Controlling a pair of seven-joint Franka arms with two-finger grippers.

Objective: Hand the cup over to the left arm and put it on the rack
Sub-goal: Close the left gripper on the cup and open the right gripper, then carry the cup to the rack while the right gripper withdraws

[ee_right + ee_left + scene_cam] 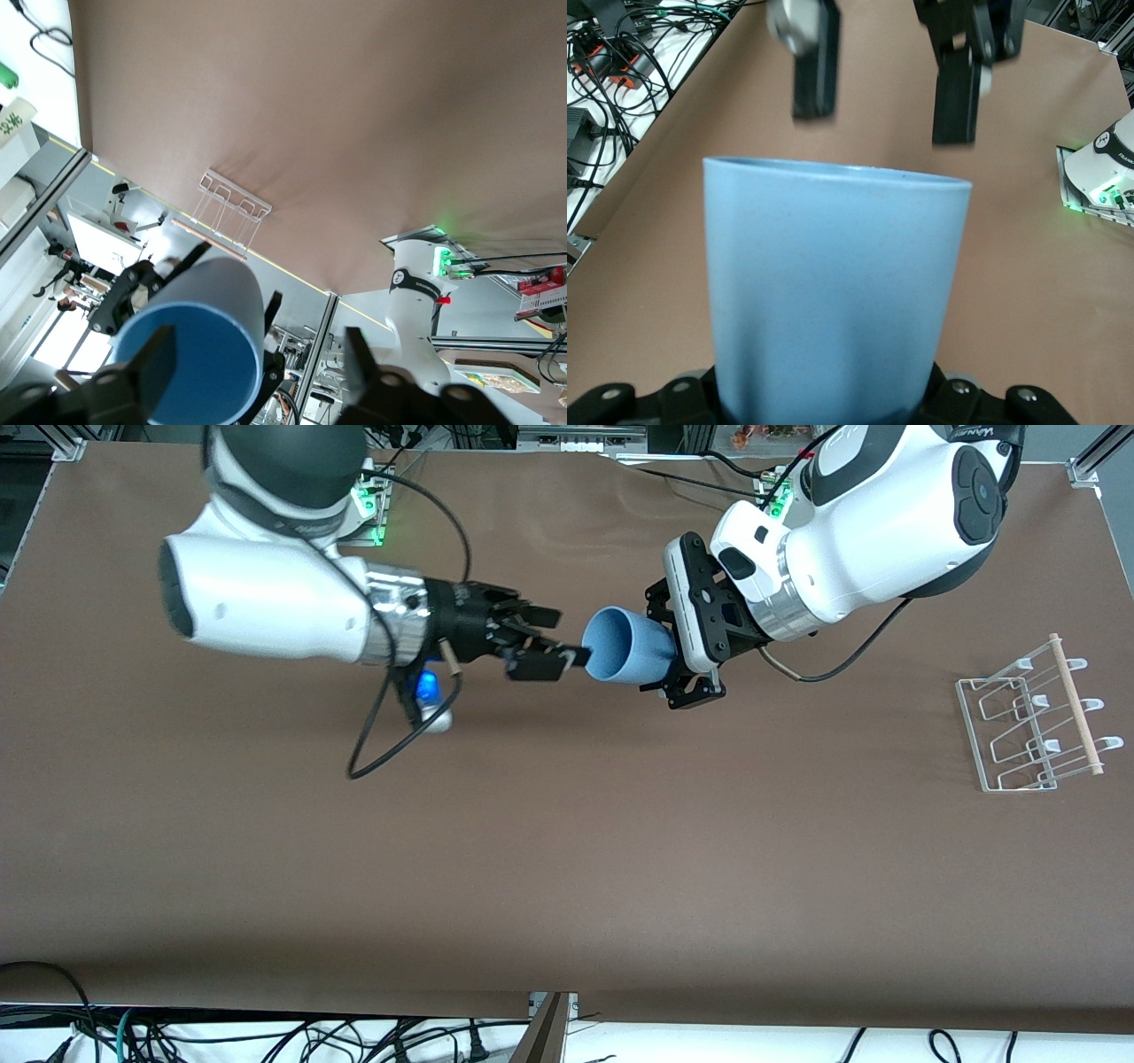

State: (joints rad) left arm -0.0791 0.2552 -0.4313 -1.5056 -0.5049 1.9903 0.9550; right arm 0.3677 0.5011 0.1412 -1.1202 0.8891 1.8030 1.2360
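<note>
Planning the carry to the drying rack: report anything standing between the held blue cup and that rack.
Nothing visible does. The left gripper holds the light-blue plastic cup above bare brown table; the white wire rack stands at the left arm's end.
</note>
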